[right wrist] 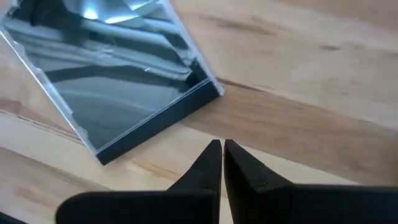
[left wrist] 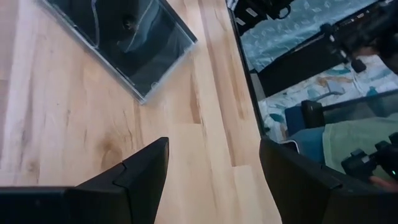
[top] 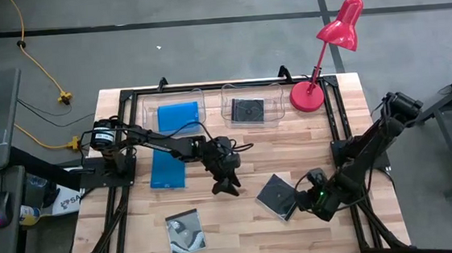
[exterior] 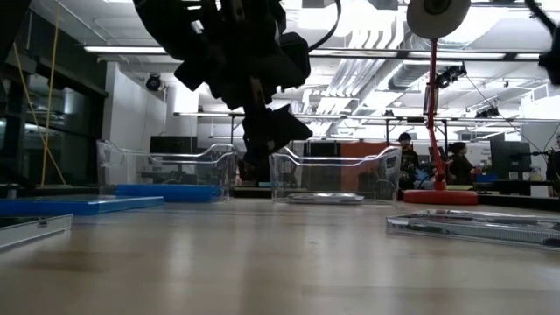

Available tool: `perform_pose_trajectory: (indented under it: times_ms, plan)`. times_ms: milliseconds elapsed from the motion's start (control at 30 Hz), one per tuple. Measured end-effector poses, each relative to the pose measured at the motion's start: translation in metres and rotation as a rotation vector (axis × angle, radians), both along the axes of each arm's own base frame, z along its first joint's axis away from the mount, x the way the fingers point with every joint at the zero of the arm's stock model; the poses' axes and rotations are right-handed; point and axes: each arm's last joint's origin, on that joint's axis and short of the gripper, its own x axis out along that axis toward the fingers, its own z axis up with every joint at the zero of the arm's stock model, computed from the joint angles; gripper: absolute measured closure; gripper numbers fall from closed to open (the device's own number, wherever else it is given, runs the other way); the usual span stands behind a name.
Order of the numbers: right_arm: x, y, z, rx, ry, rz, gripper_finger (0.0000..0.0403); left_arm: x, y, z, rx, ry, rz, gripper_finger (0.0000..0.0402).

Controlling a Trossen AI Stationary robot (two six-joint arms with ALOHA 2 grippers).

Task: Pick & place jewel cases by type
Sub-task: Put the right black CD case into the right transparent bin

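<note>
- Swirl case (top: 186, 231): one, loose near the front edge of the tabletop (top: 243, 238), not yet sorted
- Black case (top: 277, 196): one, flat just beside the right claw (top: 311, 203), which is clenched and empty
- Left claw (top: 226, 185): released, empty, hanging over bare wood between these two, probably lining up a pick
- Blue case (top: 167, 169): one loose, mid-left
- Far tubs: left tub (top: 172, 114) holds one blue case, right tub (top: 253, 108) one black, so types stay apart
- Red lamp (top: 325, 54): one, far right corner
</note>
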Motion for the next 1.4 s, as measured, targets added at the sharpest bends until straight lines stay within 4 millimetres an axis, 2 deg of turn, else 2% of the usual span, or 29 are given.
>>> perform_pose_trajectory:
  times_ms: [300, 467, 633, 800, 967, 1067, 1233, 1400]
  plan:
    - [-0.013, -0.001, 0.055, -0.051, 0.046, 0.040, 0.0403, -0.001, -0.001, 0.000, 0.000, -0.028, -0.060, 0.0154]
    - [-0.027, -0.017, 0.091, -0.071, 0.038, 0.047, 0.0403, -0.001, -0.001, 0.001, 0.002, -0.046, -0.091, 0.0154]
    - [-0.041, -0.038, 0.106, -0.038, -0.003, 0.029, 0.0402, -0.001, -0.002, 0.001, 0.003, -0.060, -0.114, 0.0154]
    - [-0.040, -0.048, 0.096, 0.028, -0.126, 0.008, 0.0402, -0.002, -0.002, 0.001, 0.005, -0.067, -0.125, 0.0154]
    - [-0.019, -0.041, 0.063, 0.097, -0.351, -0.012, 0.0402, -0.002, -0.002, 0.001, 0.003, -0.074, -0.146, 0.0154]
    - [-0.009, -0.035, 0.038, 0.135, -0.421, -0.026, 0.0402, -0.002, -0.002, 0.001, 0.002, -0.076, -0.152, 0.0154]
    - [0.000, -0.028, 0.011, 0.158, -0.381, -0.044, 0.0403, -0.003, -0.003, 0.001, -0.003, -0.085, -0.179, 0.0154]
    - [0.004, -0.023, 0.001, 0.163, -0.321, -0.051, 0.0403, -0.004, -0.003, 0.000, -0.002, -0.075, -0.182, 0.0154]
